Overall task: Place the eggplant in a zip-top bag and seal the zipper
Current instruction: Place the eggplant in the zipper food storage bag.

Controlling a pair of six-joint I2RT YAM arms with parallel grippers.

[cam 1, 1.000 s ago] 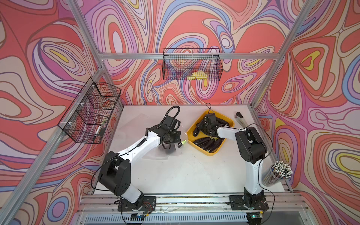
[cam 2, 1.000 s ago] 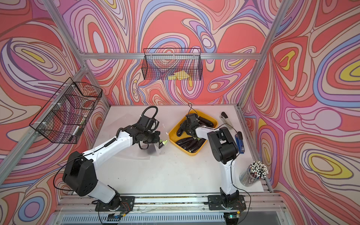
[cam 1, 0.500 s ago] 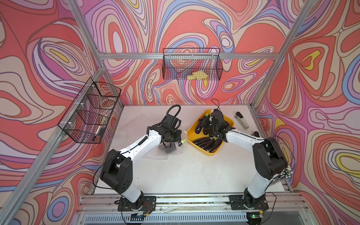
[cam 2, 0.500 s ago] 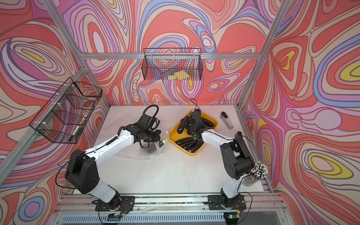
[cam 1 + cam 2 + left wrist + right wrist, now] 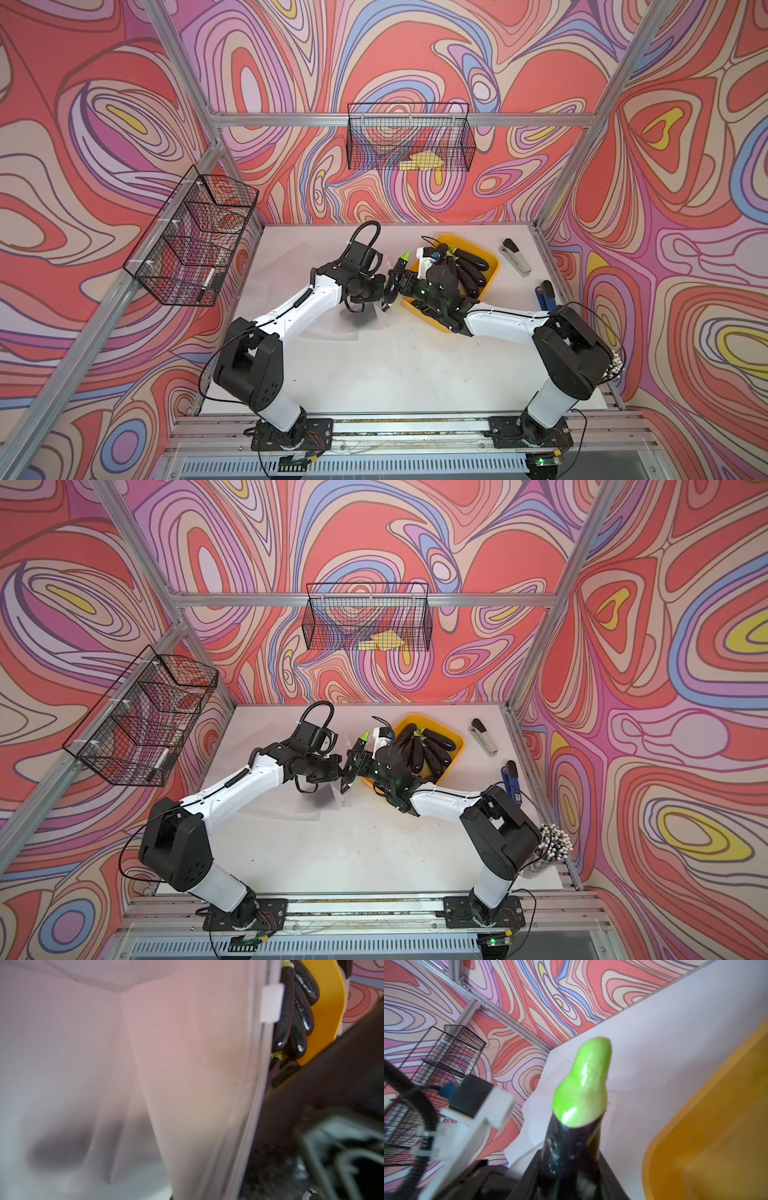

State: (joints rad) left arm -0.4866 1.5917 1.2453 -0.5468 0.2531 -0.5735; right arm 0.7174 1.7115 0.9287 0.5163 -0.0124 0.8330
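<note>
Purple-black, green-stemmed: gripped eggplant [image 5: 577,1118] in partly open right fingers [image 5: 610,1184], above yellow tray's [image 5: 706,1126] left rim, back-centre of bench [image 5: 374,374], stem toward back edge. Pinched clear zip-top bag [image 5: 187,1064] in fully closed left fingers [image 5: 380,289], just beside eggplant, draped down toward bench.

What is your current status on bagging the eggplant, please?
Left gripper shut on zip-top bag, held up. Right gripper shut on eggplant, beside bag. Bag mouth: cannot tell if open.

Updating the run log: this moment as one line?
left gripper: shut on zip-top bag | right gripper: shut on eggplant | eggplant: not yet bagged
</note>
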